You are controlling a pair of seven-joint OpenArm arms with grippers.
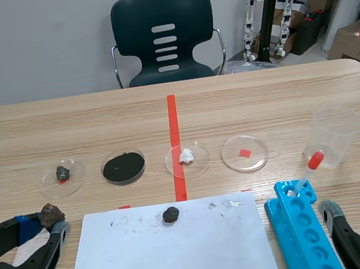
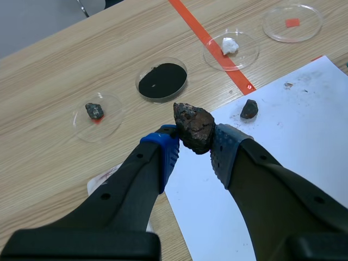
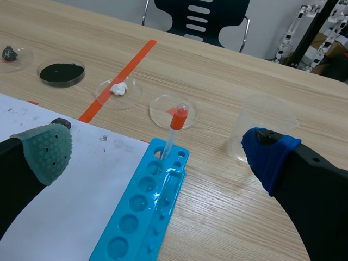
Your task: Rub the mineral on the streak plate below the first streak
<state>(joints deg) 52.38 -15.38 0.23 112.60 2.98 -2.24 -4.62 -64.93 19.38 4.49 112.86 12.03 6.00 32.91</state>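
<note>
Mineral (image 2: 194, 126) is what I have in my left gripper (image 2: 194, 148): a dark brown, rough lump with a pointed end and dull rusty patches. It is clamped between the blue pad and the grey pad, with most of the lump standing proud ahead of the fingertips. In the scene view that gripper sits low at the left, just beside the left edge of the white paper sheet (image 1: 169, 255), over the bench (image 1: 282, 101).

On the sheet near its far edge lies a small dark rock (image 1: 171, 214), with faint grey smudges alongside that may be streak marks, though I cannot be sure at this range. Beyond the sheet stand four dishes in a row: one with a small dark stone (image 1: 62, 173), one of black powder (image 1: 124, 166), one with a white lump (image 1: 186, 158) and one with a red square (image 1: 243, 152).

My right gripper (image 3: 159, 153) is spread wide with nothing in it, above a blue well tray (image 3: 144, 212) holding a red-bulbed dropper (image 3: 173, 133), near a clear beaker (image 3: 263, 122).
</note>
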